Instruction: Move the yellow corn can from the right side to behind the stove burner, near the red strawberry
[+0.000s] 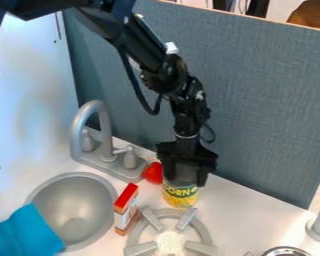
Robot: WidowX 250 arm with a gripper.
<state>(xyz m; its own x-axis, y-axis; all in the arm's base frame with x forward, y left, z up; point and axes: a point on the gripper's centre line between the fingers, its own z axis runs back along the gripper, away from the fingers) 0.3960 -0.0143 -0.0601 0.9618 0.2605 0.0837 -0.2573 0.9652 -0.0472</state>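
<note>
The yellow corn can (181, 194) stands upright just behind the stove burner (170, 243), grasped near its top by the gripper (185, 181). Left of the burner in the view is the red-topped box (126, 210); farther left lie the grey sink (79, 205) and blue cloth (29, 232), with the faucet (103, 132) behind the burner to the left.

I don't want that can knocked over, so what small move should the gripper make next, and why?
Probably tighten gently before any lift: the gripper straddles the upper part of the corn can, but a firm hold can't be confirmed, and the burner sits close by.
</note>
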